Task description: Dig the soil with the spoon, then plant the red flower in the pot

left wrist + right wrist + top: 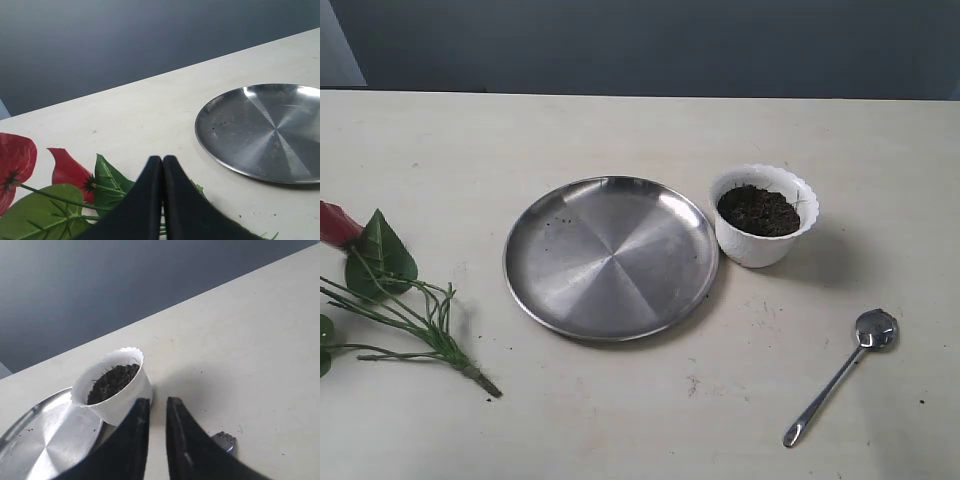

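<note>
On the table (620, 420), the steel plate (611, 257) sits centre frame. The white pot (764, 216) of soil (758, 210) stands just right of it, the spoon (840, 376) lower right, the red flower (380, 300) at the left edge. The left end effector (162, 172) is pressed together; the right end effector (157, 415) is slightly spread and empty.

You are looking at a bare test-bench setting, likely a lab: a plain cream surface (640, 130) against a blank dark blue-grey wall (650, 45), with only staged props laid out.
</note>
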Controlling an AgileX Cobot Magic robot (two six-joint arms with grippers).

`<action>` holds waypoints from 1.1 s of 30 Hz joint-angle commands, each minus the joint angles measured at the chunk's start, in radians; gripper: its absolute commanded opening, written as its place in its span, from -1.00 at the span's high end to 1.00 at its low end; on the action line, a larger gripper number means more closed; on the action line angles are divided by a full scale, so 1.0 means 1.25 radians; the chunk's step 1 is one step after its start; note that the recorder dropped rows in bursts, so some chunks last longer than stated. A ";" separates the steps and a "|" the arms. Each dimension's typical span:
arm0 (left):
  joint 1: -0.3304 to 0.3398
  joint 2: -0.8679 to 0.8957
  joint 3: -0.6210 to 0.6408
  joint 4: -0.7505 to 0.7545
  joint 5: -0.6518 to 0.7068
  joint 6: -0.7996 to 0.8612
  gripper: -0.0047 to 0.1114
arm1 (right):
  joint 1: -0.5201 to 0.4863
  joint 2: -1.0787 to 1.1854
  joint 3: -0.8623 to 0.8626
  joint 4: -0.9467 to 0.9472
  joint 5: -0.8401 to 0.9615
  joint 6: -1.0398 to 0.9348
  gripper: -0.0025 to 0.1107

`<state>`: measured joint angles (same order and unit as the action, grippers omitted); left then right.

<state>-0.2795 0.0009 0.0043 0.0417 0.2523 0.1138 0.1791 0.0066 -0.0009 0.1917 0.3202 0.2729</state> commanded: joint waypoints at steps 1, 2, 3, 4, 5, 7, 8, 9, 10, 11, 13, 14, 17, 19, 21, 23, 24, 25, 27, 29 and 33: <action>-0.003 -0.001 -0.003 -0.001 -0.010 -0.001 0.91 | 0.001 -0.005 0.001 -0.010 -0.019 -0.006 0.72; -0.003 -0.001 -0.003 -0.001 -0.010 -0.001 0.91 | 0.001 -0.005 0.001 -0.004 -0.040 -0.006 0.72; -0.003 -0.001 -0.003 -0.001 -0.010 -0.001 0.91 | 0.001 -0.005 0.001 0.013 -0.080 -0.005 0.72; -0.003 -0.001 -0.003 -0.001 -0.010 -0.001 0.91 | 0.001 -0.005 0.001 0.055 -0.121 0.001 0.72; -0.003 -0.001 -0.003 -0.001 -0.010 -0.001 0.91 | 0.001 -0.005 0.001 0.111 -0.158 0.006 0.72; -0.003 -0.001 -0.003 -0.001 -0.010 -0.001 0.91 | 0.001 -0.005 0.001 0.195 -0.208 0.006 0.72; -0.003 -0.001 -0.003 -0.001 -0.010 -0.001 0.91 | 0.001 -0.005 0.001 0.218 -0.228 0.006 0.72; -0.003 -0.001 -0.003 -0.001 -0.010 -0.001 0.91 | 0.001 -0.005 0.001 0.226 -0.241 0.008 0.72; -0.003 -0.001 -0.003 -0.001 -0.010 -0.001 0.91 | 0.001 -0.005 0.001 0.233 -0.256 0.008 0.72; -0.003 -0.001 -0.003 -0.001 -0.010 -0.001 0.91 | 0.001 -0.005 0.001 0.243 -0.271 0.011 0.72; -0.003 -0.001 -0.003 -0.001 -0.010 -0.001 0.91 | 0.001 -0.005 0.001 0.260 -0.293 0.011 0.72; -0.003 -0.001 -0.003 -0.001 -0.010 -0.001 0.91 | 0.001 -0.005 0.001 0.267 -0.294 0.011 0.72; -0.003 -0.001 -0.003 -0.001 -0.010 -0.001 0.91 | 0.001 -0.005 0.001 0.267 -0.280 0.011 0.72; -0.003 -0.001 -0.003 -0.001 -0.010 -0.001 0.91 | 0.001 -0.005 0.001 0.269 -0.284 0.011 0.72; -0.003 -0.001 -0.003 -0.001 -0.010 -0.001 0.91 | 0.001 -0.005 0.001 0.271 -0.326 0.012 0.72; -0.003 -0.001 -0.003 -0.001 -0.010 -0.001 0.91 | 0.001 -0.005 0.001 0.271 -0.428 0.012 0.72; -0.003 -0.001 -0.003 -0.001 -0.010 -0.001 0.91 | 0.001 -0.005 0.001 0.271 -0.473 0.017 0.72; -0.003 -0.001 -0.003 -0.001 -0.010 -0.001 0.91 | 0.001 -0.005 0.001 0.271 -0.505 0.042 0.72; -0.003 -0.001 -0.003 -0.001 -0.010 -0.001 0.91 | 0.001 -0.005 -0.022 0.255 -0.436 0.054 0.72; -0.003 -0.001 -0.003 -0.001 -0.010 -0.001 0.91 | 0.001 0.010 -0.096 0.179 -0.228 -0.007 0.72; -0.003 -0.001 -0.003 -0.001 -0.010 -0.001 0.91 | -0.001 0.193 -0.231 0.021 0.080 -0.018 0.72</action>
<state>-0.2795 0.0009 0.0043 0.0417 0.2523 0.1138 0.1791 0.1055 -0.1996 0.3491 0.1762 0.2736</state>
